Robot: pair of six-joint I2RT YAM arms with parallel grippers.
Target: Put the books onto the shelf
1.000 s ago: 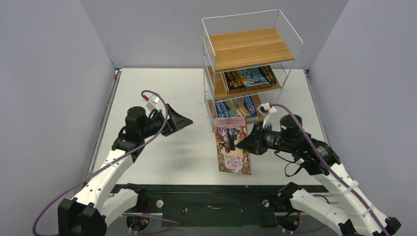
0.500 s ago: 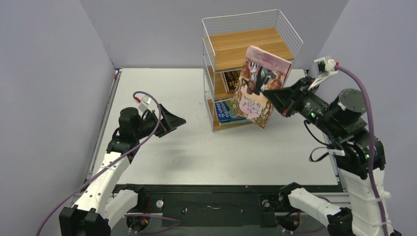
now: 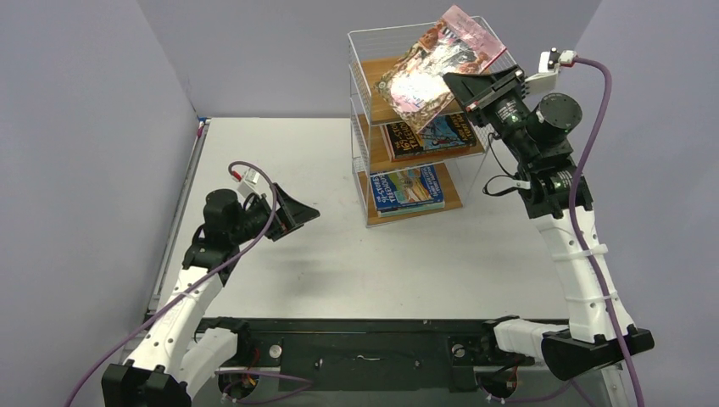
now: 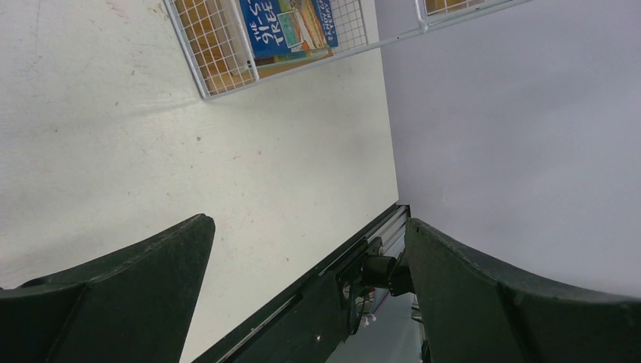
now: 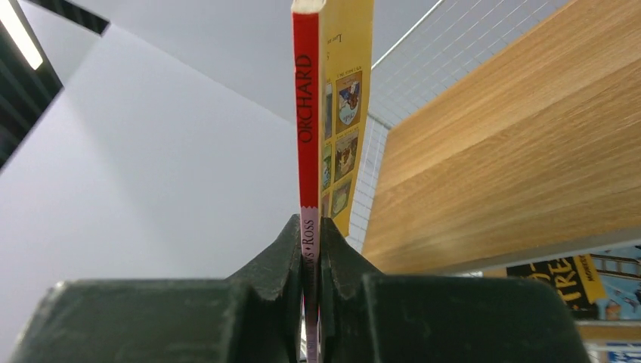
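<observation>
My right gripper (image 3: 462, 85) is shut on a pink book (image 3: 437, 68), holding it tilted in the air above the top board of the white wire shelf (image 3: 500, 55). In the right wrist view the jaws pinch the pink book (image 5: 306, 91) by its red and pink spine, with the shelf's top board (image 5: 514, 151) to the right. A dark book (image 3: 432, 136) lies on the middle board and a blue book (image 3: 407, 188) on the bottom board. My left gripper (image 3: 307, 212) hangs open and empty over the table, left of the shelf. The blue book (image 4: 291, 26) shows in the left wrist view.
Grey walls close in the white table (image 3: 339, 246) on three sides. A black rail (image 3: 365, 339) runs along the near edge between the arm bases.
My right arm has swung the pink book up from in front of the shelf to above its top tier. The left arm has barely moved.
</observation>
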